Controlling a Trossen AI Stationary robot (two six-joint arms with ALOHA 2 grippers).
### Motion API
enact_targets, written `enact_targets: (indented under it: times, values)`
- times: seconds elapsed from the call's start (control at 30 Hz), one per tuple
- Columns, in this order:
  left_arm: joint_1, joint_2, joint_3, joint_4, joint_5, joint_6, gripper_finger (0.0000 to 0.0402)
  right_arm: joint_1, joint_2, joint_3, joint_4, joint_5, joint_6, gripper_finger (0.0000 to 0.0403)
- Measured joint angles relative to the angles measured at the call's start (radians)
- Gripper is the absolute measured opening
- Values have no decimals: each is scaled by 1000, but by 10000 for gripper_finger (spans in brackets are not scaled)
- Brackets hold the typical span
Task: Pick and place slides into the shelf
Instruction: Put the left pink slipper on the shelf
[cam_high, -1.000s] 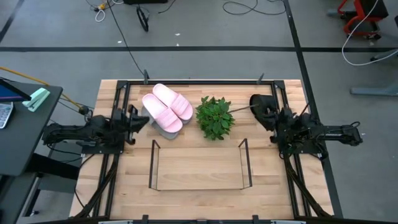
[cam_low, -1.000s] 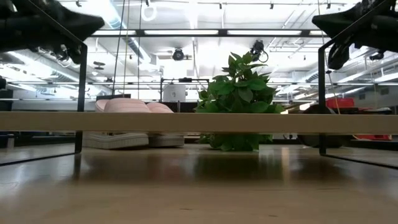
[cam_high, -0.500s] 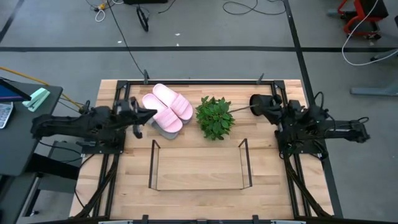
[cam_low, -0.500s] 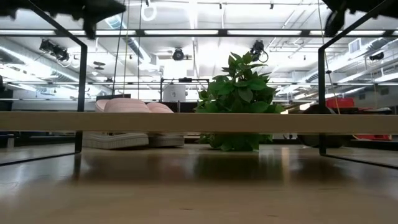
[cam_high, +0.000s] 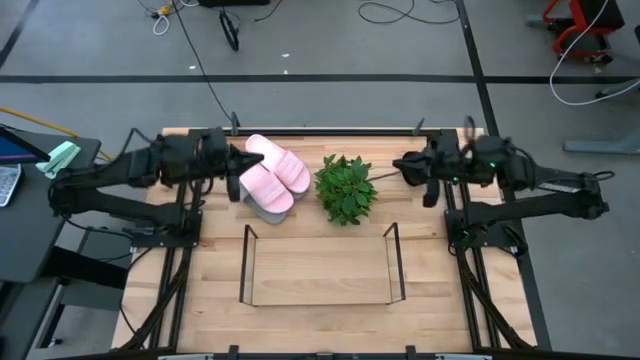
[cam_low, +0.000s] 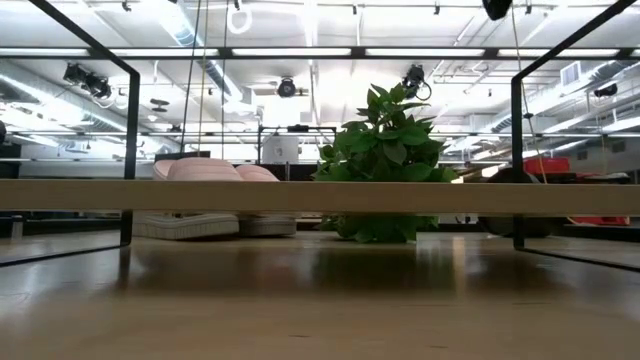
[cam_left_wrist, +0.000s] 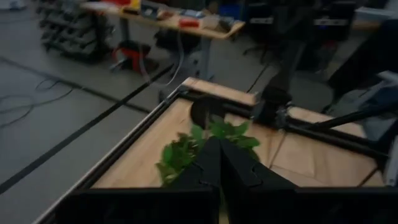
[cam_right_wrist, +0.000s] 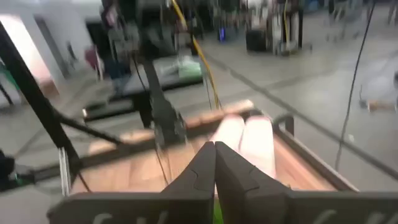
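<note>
With both closed, the left gripper (cam_high: 243, 160) and right gripper (cam_high: 402, 164) should be opened before the pink slides (cam_high: 268, 176) are approached; the grey under them is probably their soles

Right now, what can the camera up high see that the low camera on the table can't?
Only the high view shows both arms: the left gripper beside the pink slides, the right gripper by a dark shape in the far right corner, plus the floor cables. Only the low view shows the ceiling lights. Both show the pink slides, the plant and the shelf.
</note>
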Motion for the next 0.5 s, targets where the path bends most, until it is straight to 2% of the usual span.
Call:
enact_targets:
  times: [0.13,0.23,0.3,0.5]
  values:
    - [45,81,177,-154,0,-2,19,-69,103,131,-98,-123,13,14]
    - [68,117,255,-164,0,74,27,-109,178,213,-173,-143,20,14]
    - [76,127,280,-145,-1,102,30,-126,214,255,-215,-144,5,14]
    - [81,132,288,-109,0,5,29,-137,278,297,-230,-158,26,14]
